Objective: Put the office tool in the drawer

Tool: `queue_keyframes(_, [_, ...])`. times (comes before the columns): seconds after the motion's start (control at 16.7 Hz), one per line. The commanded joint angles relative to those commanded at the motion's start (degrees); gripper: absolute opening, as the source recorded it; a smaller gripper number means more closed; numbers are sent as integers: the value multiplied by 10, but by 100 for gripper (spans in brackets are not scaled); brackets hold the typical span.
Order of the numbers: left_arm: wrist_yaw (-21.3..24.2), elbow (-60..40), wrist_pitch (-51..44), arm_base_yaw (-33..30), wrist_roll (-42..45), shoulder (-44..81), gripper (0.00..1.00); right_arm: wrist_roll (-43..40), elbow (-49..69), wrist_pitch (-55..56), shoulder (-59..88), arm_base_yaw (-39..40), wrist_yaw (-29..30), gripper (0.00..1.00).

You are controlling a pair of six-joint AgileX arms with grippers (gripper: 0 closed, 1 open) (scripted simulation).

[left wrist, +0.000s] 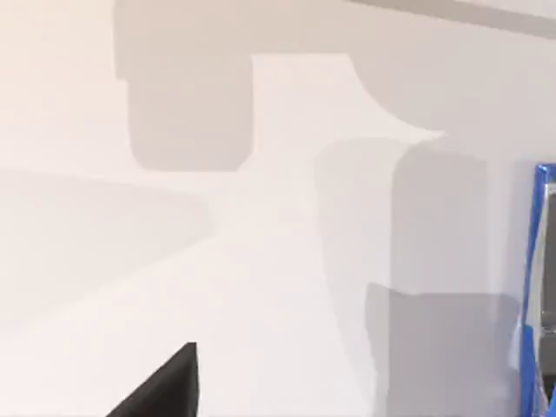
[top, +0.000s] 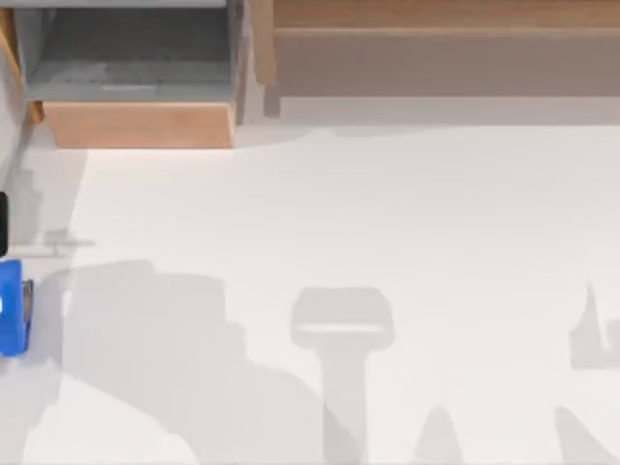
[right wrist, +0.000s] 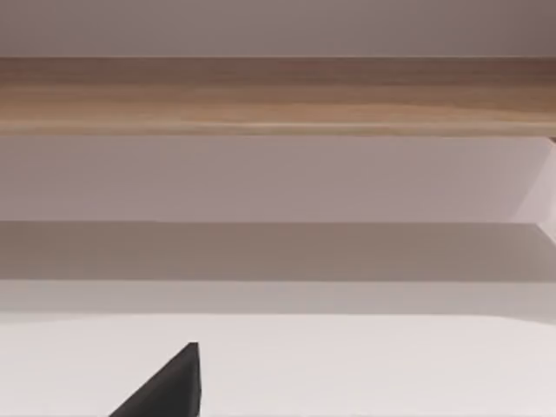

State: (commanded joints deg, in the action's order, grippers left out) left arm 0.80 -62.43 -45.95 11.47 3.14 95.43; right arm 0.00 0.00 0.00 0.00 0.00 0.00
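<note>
Left end effector (left wrist: pixel 165 387): just a black wedge at the left wrist view's edge, over bare white worktop (left wrist: pixel 261 261). Opening could not be told; it touched and held nothing visible. Right end effector (right wrist: pixel 165 387): same black wedge in the right wrist view, facing the wooden shelf (right wrist: pixel 278 91); opening could not be told either, nothing in contact.

Office tool (top: pixel 12 308) lay flat on the worktop (top: pixel 387 213) at the top view's far left edge, cut off by the frame so only a blue oblong with a thin grey edge showed. In the left wrist view the office tool (left wrist: pixel 540 287) was again clipped at the border, a blue strip with a grey metal part, well apart from the black wedge. A small black shape (top: pixel 3 225) sat at the left edge just above the tool in the top view; too little showed to tell what it was.

Drawer (top: pixel 136 124) stood pulled open at the top left, grey inside exposed, light-wood front panel facing the worktop, its far part cut off by the frame. The tool was outside it, well apart, on the same left side. Wooden shelf (top: pixel 436 53) with brown-grey panel sat just beside the drawer on the right, along the top edge. Grey shadows lay across the lower worktop. Nothing stood between tool and drawer.
</note>
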Motion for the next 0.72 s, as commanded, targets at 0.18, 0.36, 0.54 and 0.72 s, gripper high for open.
queue_keyframes(0.18, [-9,-36,-78,-63,-80,32,100,0,0,0,0,0,0,100])
queue_keyframes(0.36, [-10,-53,-104,-89,-107,52,100,0,0,0,0,0,0,100])
queue_keyframes(0.54, [-10,-53,-104,-89,-107,52,100,0,0,0,0,0,0,100])
queue_keyframes(0.72, [-10,-43,-99,-88,-107,48,100,0,0,0,0,0,0,100])
